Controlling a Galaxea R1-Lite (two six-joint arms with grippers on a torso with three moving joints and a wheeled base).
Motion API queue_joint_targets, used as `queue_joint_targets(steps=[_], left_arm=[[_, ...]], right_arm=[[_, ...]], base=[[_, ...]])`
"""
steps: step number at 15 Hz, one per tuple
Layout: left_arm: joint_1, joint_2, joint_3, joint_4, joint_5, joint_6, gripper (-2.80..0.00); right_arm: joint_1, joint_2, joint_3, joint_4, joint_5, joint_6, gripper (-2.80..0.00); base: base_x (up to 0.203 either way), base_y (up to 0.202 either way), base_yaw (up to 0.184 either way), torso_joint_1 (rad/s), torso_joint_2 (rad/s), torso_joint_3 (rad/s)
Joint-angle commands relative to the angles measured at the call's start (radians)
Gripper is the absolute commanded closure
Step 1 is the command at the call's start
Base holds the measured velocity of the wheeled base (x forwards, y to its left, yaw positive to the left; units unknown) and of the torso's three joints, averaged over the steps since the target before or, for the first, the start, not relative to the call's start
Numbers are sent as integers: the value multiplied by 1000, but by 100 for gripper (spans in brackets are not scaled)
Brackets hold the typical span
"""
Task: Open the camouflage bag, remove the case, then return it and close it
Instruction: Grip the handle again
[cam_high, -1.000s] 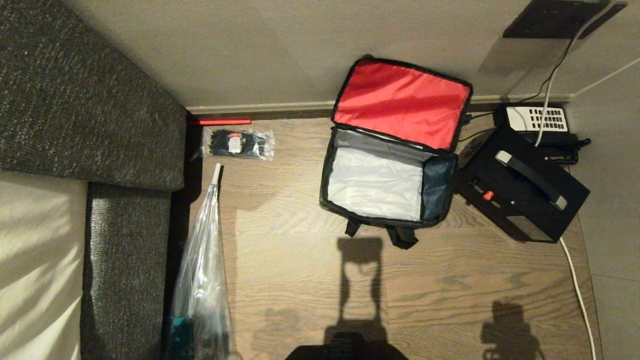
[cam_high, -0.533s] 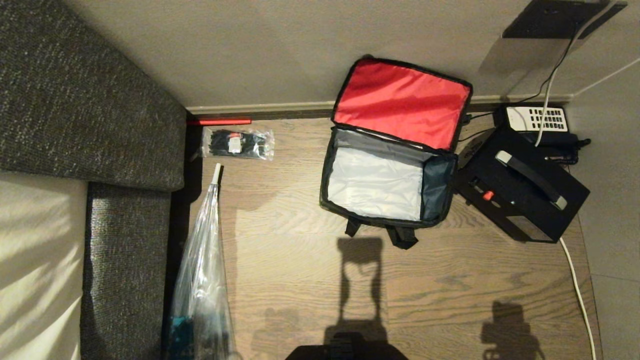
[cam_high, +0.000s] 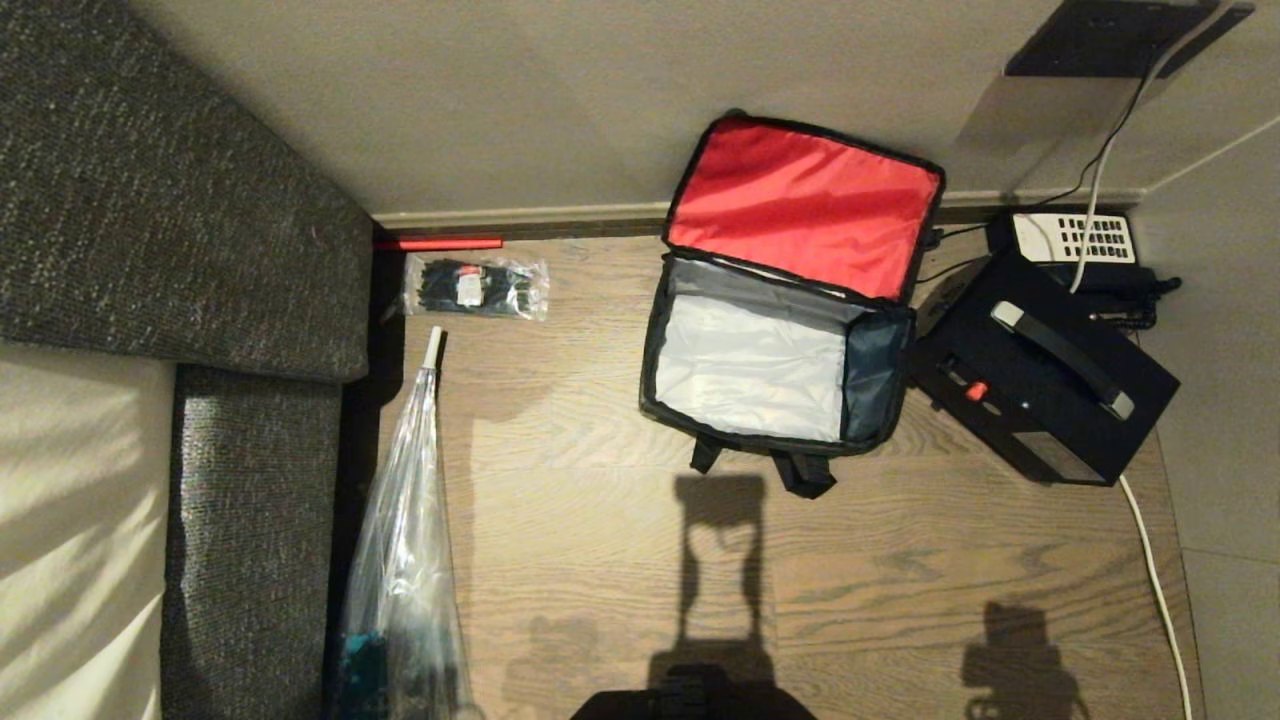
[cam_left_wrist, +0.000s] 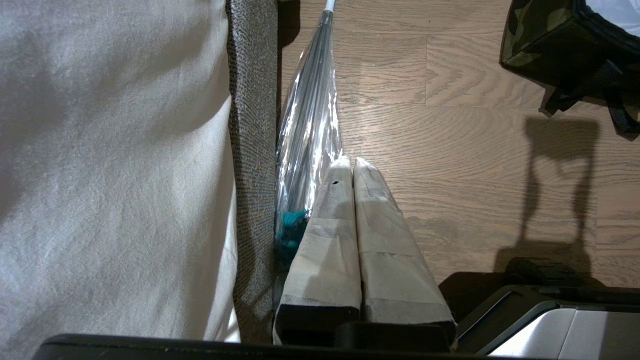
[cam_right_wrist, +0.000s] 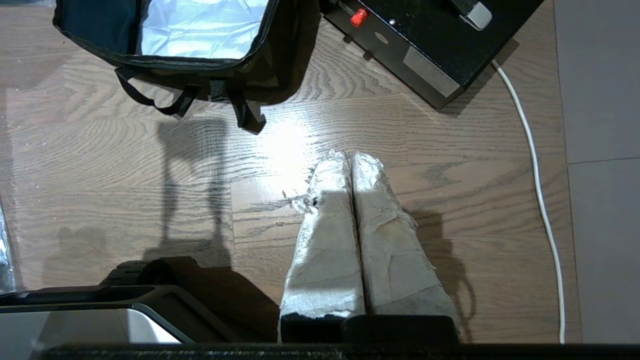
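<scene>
**One bag open, one case out beside it**

Head view: one camouflage bag (cam_high: 770, 360) is seen on the wood floor (cam_high: 600, 560), lid thrown back vs. the wall, red lining up, pale grey interior bare. One black case (cam_high: 1040, 385) lies just to its right, touching or nearly so; one red knob is counted on the side facing the bag. One telephone (cam_high: 1075, 240) w/ white keypad sits behind the case. One clear packet of ties (cam_high: 475, 287) and one wrapped umbrella (cam_high: 400, 560) are noted nr. the sofa (cam_high: 200, 250).

Left wrist view: left gripper (cam_left_wrist: 352, 165) is shown w/ both taped fingers pressed together, nothing held, above the floor by the umbrella.

Right wrist view: right gripper (cam_right_wrist: 350, 160) is likewise closed and empty, well apart from bag and case.
</scene>
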Motion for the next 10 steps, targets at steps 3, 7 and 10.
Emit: queue_joint_targets(steps=[3,7,10], left_arm=[[0,-1,0,0,1,0,0],[0,0,0,-1,1,0,0],[0,-2,0,-1,1,0,0]], right_arm=[[0,-18,12,-1,0,0,0],[0,-18,14,-1,0,0,0],[0,-18,13,-1,0,0,0]], base=[[0,0,0,0,0,0],[0,0,0,0,0,0],[0,0,0,0,0,0]])
